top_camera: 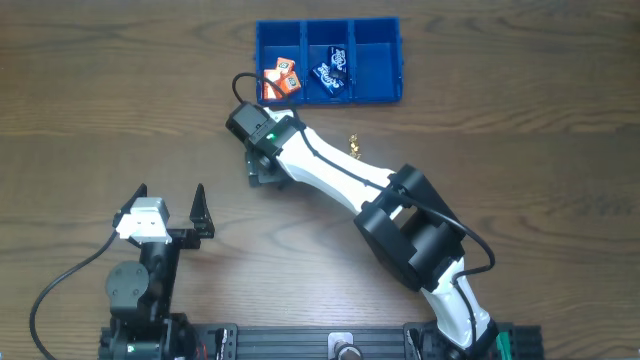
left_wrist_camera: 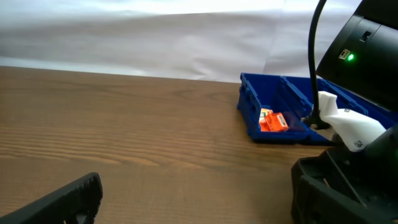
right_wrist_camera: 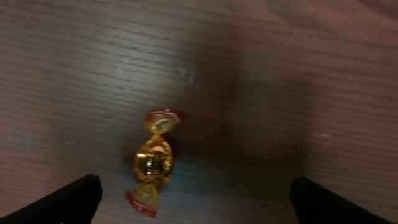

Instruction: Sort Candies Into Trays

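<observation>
A blue tray [top_camera: 378, 62] with three compartments stands at the far middle of the table. Orange candies [top_camera: 283, 76] lie in its left compartment and dark blue candies [top_camera: 332, 68] in the middle one. My right gripper [top_camera: 262, 176] reaches across to the left of centre, short of the tray. In the right wrist view it [right_wrist_camera: 199, 208] is open, hovering over a gold-wrapped candy [right_wrist_camera: 152, 163] that lies on the wood between the fingers. My left gripper [top_camera: 170, 194] stands open near its base, holding nothing.
A second small gold candy [top_camera: 353, 147] lies on the table beside the right arm's forearm. In the left wrist view the tray [left_wrist_camera: 252, 106] with the orange candies [left_wrist_camera: 272, 121] sits ahead, and the right arm [left_wrist_camera: 354, 124] crosses on that side. Bare wood stretches to the left.
</observation>
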Robot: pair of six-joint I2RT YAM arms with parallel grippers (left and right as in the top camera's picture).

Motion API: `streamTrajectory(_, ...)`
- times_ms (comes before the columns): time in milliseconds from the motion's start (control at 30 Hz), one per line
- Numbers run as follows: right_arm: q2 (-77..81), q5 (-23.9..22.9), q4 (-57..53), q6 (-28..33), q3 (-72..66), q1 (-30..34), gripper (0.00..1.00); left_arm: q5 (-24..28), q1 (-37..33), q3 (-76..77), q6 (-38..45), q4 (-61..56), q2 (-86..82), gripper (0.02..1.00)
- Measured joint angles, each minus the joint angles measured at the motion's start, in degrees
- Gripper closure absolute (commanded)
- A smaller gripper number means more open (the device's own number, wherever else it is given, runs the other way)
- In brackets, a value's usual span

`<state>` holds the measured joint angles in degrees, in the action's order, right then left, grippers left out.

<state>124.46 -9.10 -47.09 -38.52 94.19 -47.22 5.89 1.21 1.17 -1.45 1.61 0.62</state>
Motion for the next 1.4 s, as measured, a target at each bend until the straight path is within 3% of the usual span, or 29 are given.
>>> streamTrajectory(633,2.60,0.68,3.76,-6.69,0.00,-0.50,0.018,0.00,0.00,0.00,0.00,0.00,0.00,0.023)
streamTrajectory(767,2.60,0.17,3.74,-8.63,0.00,-0.50,0.112,0.00,0.00,0.00,0.00,0.00,0.00,0.020)
streamTrajectory(1100,2.60,-1.03,3.72,-10.54,0.00,-1.05,0.562,0.00,0.00,0.00,0.00,0.00,0.00,0.020)
streamTrajectory(1333,2.60,-1.42,3.69,-10.54,0.00,-1.88,0.766,0.00,0.00,0.00,0.00,0.00,0.00,0.020)
streamTrajectory(1400,2.60,-1.42,3.69,-10.29,0.00,-1.92,0.776,0.00,0.00,0.00,0.00,0.00,0.00,0.020)
